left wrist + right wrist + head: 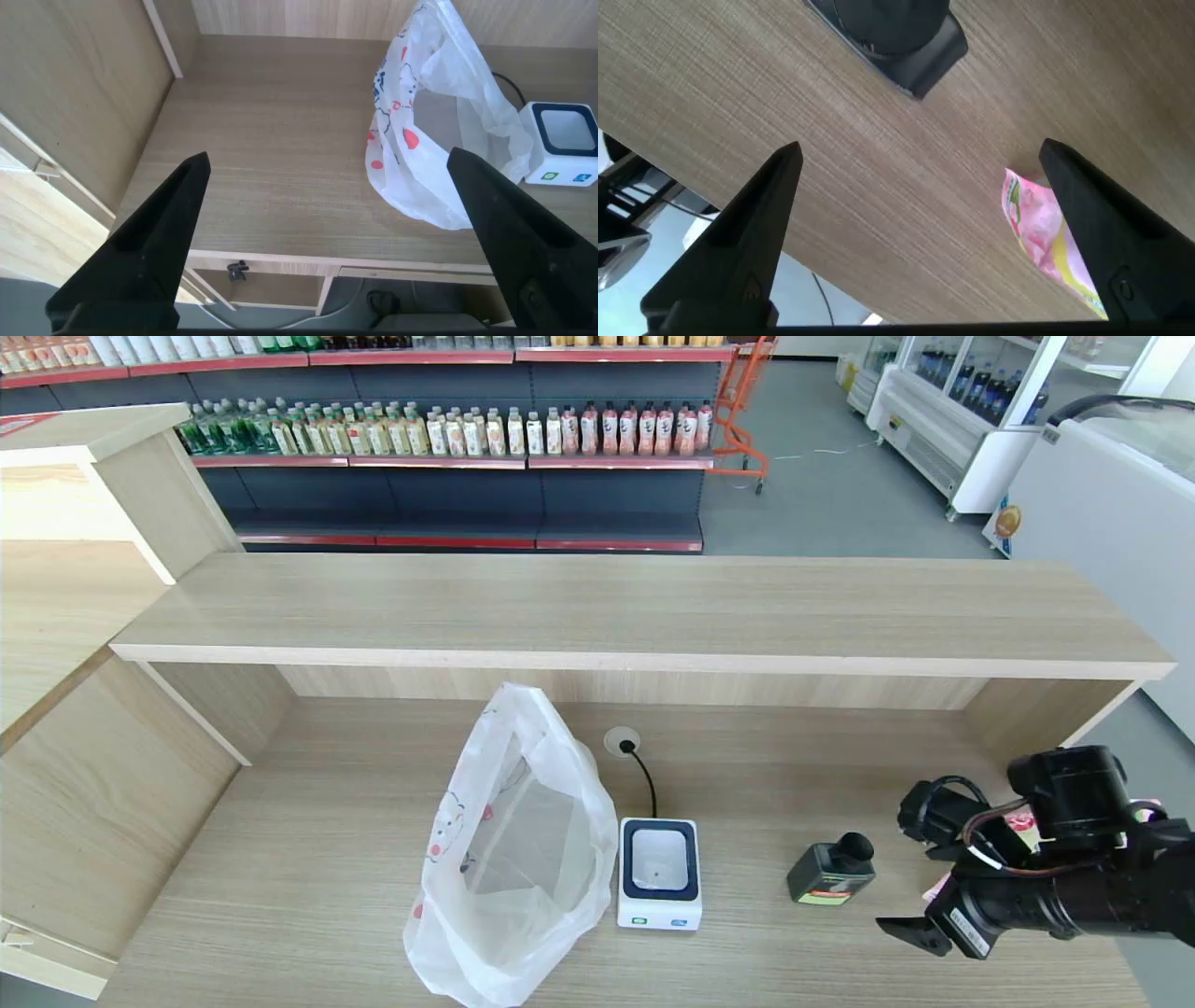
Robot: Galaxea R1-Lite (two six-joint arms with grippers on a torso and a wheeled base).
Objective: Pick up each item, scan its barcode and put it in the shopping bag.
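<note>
There are 2 items out on the wooden counter (327, 859). 1 is a dark bottle (831, 871) with a black cap, standing upright to the right of the barcode scanner (659, 873) and apart from it. Its label shows a green and a red band, too small to read. The other is a pink and yellow packet (1046, 233), lying flat further right and mostly hidden behind the right arm in the head view, with its print unreadable.

1 white plastic shopping bag (509, 859) stands open just left of the scanner, its side touching it. The bag carries a cartoon print with red dots (no legible words). The scanner is white with a dark-framed window and 2 small badges on its front edge, 1 green and 1 blue. 1 black cable (644, 779) runs from the scanner to a round hole in the counter behind it.

The right gripper (920, 154) hangs over bare counter near the bottle and the packet, its fingers spread wide and holding nothing. The left gripper (329, 163) is held up in front of the counter's near edge, short of the bag, with its fingers likewise wide apart and holding nothing.
</note>
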